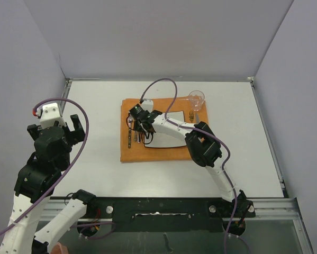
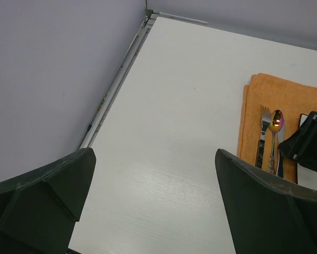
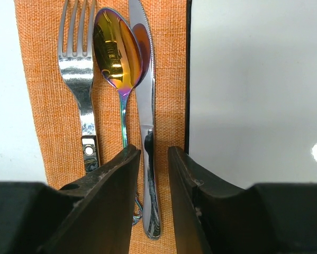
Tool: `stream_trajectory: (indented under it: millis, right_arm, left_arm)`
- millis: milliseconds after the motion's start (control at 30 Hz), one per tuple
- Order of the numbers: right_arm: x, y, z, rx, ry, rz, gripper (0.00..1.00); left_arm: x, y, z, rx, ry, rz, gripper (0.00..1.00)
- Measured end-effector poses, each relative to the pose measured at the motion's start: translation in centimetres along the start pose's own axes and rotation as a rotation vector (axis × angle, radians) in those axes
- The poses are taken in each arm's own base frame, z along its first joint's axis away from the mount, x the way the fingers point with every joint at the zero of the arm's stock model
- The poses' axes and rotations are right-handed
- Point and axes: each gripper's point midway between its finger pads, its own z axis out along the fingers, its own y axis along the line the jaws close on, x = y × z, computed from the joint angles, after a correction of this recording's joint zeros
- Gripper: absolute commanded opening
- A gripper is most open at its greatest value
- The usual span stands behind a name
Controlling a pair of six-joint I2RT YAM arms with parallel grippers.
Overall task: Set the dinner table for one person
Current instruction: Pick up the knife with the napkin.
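While the large matte white dinner table [image 1: 94, 106] spans the walled cell, one place setting sits on its far middle.
An orange woven cloth mat [image 1: 129, 153] lies flat on it, carrying a square white plate [image 3: 253, 79] and, left of the plate, a silver fork [image 3: 76, 63], an iridescent spoon [image 3: 116, 50] and a silver knife [image 3: 145, 95] side by side. The right gripper [image 3: 154, 159] straddles the knife's handle, jaws narrowly parted, cloth showing beside the handle, nothing clamped. The left gripper [image 2: 154, 153] hovers over bare tabletop, jaws spread wide, empty.
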Motion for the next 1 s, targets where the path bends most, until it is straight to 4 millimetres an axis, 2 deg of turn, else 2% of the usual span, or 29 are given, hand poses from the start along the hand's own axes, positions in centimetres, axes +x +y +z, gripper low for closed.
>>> stream_trajectory:
  millis: [167, 400, 1000]
  right_arm:
    - [-0.1, -0.2, -0.3, 0.018, 0.011, -0.002, 0.31]
    - [0.6, -0.4, 0.5, 0.031, 0.029, -0.021, 0.32]
    - [1.3, 0.0, 0.5, 0.053, 0.045, -0.137, 0.30]
  left_arm:
    - [-0.1, 0.0, 0.0, 0.000, -0.004, 0.006, 0.98]
    - [-0.2, 0.0, 0.0, 0.000, -0.009, 0.011, 0.98]
    - [-0.4, -0.1, 0.1, 0.002, -0.016, 0.004, 0.98]
